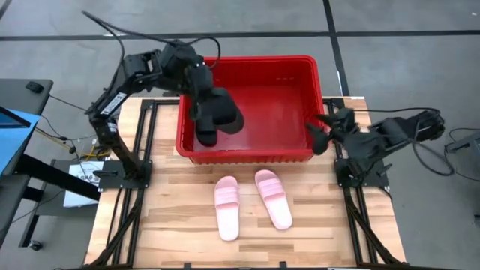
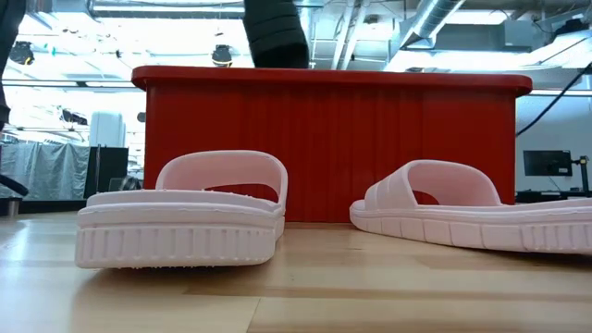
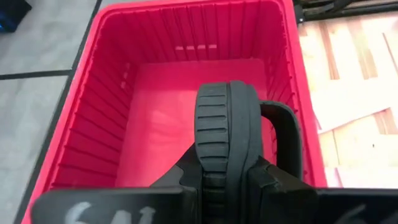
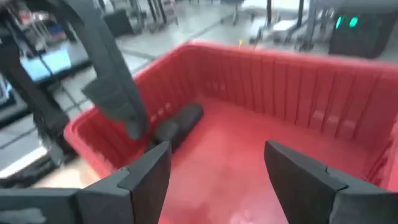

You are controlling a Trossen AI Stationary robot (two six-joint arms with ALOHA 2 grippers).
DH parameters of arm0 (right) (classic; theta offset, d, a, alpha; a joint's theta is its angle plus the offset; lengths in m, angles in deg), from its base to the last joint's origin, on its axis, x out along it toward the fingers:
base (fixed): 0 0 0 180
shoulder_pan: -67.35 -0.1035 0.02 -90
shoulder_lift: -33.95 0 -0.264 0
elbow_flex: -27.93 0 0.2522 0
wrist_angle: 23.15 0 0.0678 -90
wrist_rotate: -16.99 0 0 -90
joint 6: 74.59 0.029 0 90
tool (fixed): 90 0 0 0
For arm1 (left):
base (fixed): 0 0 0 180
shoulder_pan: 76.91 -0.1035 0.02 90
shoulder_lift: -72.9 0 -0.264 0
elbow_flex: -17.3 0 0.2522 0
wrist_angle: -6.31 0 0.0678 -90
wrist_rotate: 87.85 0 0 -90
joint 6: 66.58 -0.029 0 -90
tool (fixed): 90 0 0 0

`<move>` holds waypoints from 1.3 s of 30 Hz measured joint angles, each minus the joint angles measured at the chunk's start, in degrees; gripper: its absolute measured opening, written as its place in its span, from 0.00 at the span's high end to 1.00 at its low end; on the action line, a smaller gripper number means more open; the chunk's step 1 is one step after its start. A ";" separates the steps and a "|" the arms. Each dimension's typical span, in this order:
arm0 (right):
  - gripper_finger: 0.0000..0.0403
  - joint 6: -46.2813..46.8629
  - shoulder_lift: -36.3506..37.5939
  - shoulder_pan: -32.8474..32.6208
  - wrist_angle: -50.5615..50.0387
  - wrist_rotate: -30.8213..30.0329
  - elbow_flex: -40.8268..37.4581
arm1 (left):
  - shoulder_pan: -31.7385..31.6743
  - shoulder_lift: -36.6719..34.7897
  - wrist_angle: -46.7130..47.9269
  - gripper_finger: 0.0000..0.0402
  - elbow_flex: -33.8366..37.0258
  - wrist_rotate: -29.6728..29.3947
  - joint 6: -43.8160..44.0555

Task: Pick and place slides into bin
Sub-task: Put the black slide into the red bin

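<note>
A black slide [image 3: 225, 130] hangs over the left part of the red bin [image 1: 247, 61], with my left gripper [image 3: 227, 183] shut on it. In the high view the slide [image 1: 217, 120] is a dark mass under the left arm. In the low view it [image 2: 277, 32] shows above the bin's rim [image 2: 324, 81]. Two light pink slides [image 1: 227, 206] [image 1: 272, 197] lie sole down on the wooden table in front of the bin. My right gripper [image 4: 217, 168] stands open at the bin's right wall [image 1: 319, 112], holding nothing. My left gripper pinches the black slide through its thickness, one finger [image 3: 183, 177] on the underside and the other [image 3: 270, 180] on the footbed side by the strap [image 3: 283, 134]. The fingers slant down over the bin. The slide stands on edge, its rounded end [image 3: 224, 90] past the fingertips, clear of the bin.
A second black slide lies on the bin's floor [image 3: 155, 106] at the left; the rest of the floor is bare red. Dark frame rails [image 1: 139, 180] run along the table's left and right sides. Bare wood [image 1: 172, 225] lies around the pink slides.
</note>
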 joint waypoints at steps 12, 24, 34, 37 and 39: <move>0.38 -20.24 4.62 1.37 9.52 -4.08 0.00 | -17.36 3.28 -7.47 0.91 -0.03 14.21 1.46; 0.38 -46.54 3.49 18.04 13.58 17.95 9.66 | -22.79 14.03 -4.65 0.91 0.00 18.92 3.50; 0.38 -53.04 -6.25 35.72 -5.04 32.24 21.65 | -23.05 17.75 -4.24 0.91 -0.02 20.13 3.54; 0.38 -55.46 -10.75 40.02 -11.53 37.51 25.19 | -23.20 17.92 -3.99 0.91 0.00 20.13 3.55; 0.38 -56.73 -13.29 42.76 -13.68 40.35 26.94 | -23.20 17.84 -4.15 0.91 -0.02 20.10 3.55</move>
